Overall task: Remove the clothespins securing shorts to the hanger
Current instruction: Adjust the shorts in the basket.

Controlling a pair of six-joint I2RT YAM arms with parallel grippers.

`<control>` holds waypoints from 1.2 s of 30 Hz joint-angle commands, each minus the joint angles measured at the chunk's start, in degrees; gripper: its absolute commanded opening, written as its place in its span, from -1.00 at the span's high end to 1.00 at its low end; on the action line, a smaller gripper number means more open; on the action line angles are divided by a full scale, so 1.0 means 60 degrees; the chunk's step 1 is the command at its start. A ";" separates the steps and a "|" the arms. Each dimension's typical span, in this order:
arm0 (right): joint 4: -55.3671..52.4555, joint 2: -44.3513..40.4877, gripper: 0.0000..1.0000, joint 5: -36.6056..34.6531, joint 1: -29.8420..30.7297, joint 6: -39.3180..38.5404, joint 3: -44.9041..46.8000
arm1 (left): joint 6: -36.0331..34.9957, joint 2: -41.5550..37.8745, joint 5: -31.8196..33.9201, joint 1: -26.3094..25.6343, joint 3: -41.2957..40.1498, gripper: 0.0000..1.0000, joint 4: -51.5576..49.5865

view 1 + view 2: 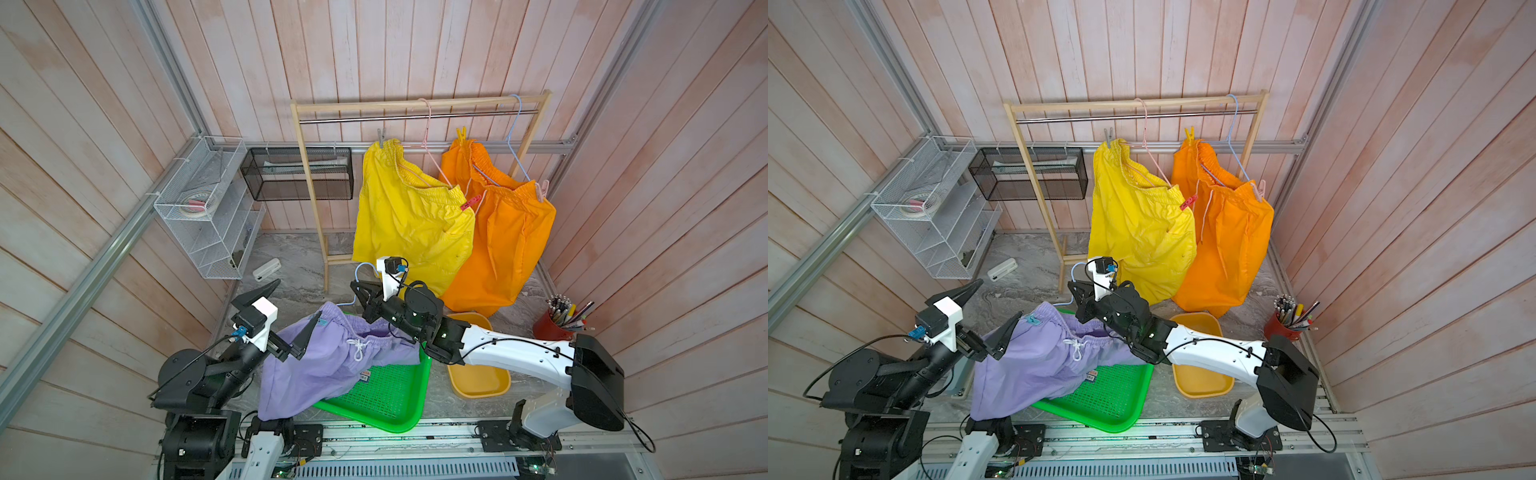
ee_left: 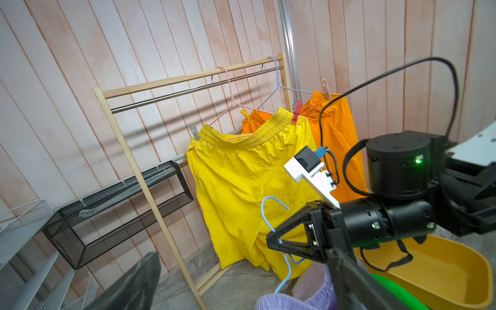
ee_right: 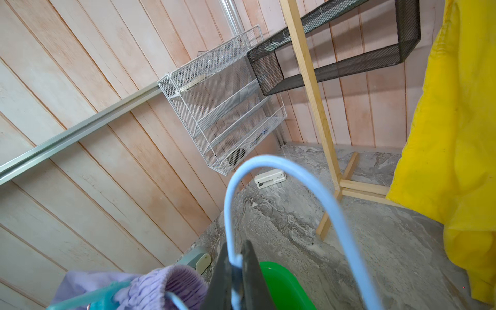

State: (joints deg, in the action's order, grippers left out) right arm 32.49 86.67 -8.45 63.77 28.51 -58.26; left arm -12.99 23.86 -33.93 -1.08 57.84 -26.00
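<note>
Black plastic jaws of the left gripper (image 1: 299, 298) stand spread wide and empty. Both fingertips are still well above the small teal plastic clothespin (image 1: 323, 321), which pinches the lilac drawstring shorts (image 1: 328, 365) to their hanger at the waistband corner nearest the left arm. The right gripper (image 1: 356, 289) is clamped tight on the neck of that pale blue wire hanger (image 3: 271, 157). It holds the hanger low over the green perforated plastic tray (image 1: 409, 424), and the shorts are draped partly across the tray. The right arm covers the far corner of the lilac waistband, so a second pin there cannot be made out.

The step in hand looks to be taking off the teal pin. To do it well, the left gripper should straddle the pin's free tail ends rather than its biting end. It should squeeze until the spring opens, then draw away along the pin's length without catching fabric. The right gripper should brace the hanger against that pull.

Farther back, the bright yellow shorts (image 1: 407, 224) and orange shorts (image 1: 507, 232) hang on the wooden rack (image 1: 415, 106). A grey clothespin (image 1: 381, 138), red clothespin (image 1: 471, 202), yellow clothespin (image 1: 461, 134) and pale pink clothespin (image 1: 542, 190) pin them there, none yet removed.
</note>
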 commanded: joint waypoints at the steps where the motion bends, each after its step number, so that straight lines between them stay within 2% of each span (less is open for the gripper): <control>1: 0.0601 0.0084 1.00 -0.0431 0.0291 0.0571 0.0468 | 0.0144 0.0095 0.0524 -0.0019 0.0158 -0.99 0.0178; 9: 0.0571 0.0012 1.00 -0.1819 0.0329 0.1451 0.2258 | 0.0254 0.0014 0.0656 -0.0025 -0.0152 -1.00 0.0510; 15: 0.0796 0.0284 1.00 -0.2892 -0.0024 0.0549 0.2935 | 0.0559 0.0114 0.0444 -0.0023 -0.0408 -1.00 0.0970; 18: 0.1764 0.0247 1.00 -0.2616 -0.0592 -0.0305 0.3387 | 0.0668 0.0222 0.0302 -0.0025 -0.0494 -1.00 0.1037; 22: 0.2698 0.0330 1.00 -0.2346 -0.1237 -0.2139 0.3434 | 0.0837 0.0380 0.0187 -0.0025 -0.0694 -1.00 0.1149; 27: 0.3956 0.0642 1.00 -0.0432 -0.2111 -0.3567 0.3211 | 0.1403 0.0633 0.0082 -0.0025 -0.1243 -1.00 0.1586; 29: 0.3913 0.0845 1.00 0.0173 -0.2236 -0.4108 0.2787 | 0.1622 0.0869 0.0021 -0.0025 -0.1439 -0.99 0.1744; 32: 0.3596 0.1006 1.00 0.0547 -0.2263 -0.4332 0.2196 | 0.1757 0.1241 -0.0193 -0.0025 -0.1618 -0.99 0.1838; 36: 0.3419 0.0884 1.00 0.1198 -0.2264 -0.3872 0.1938 | 0.1666 0.1592 -0.0732 -0.0025 -0.1990 -1.00 0.2150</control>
State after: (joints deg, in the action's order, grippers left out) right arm 51.92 92.47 -6.17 50.19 6.35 -44.64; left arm -3.77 33.01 -34.94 -1.08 47.31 -15.73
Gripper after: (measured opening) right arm 0.083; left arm 0.998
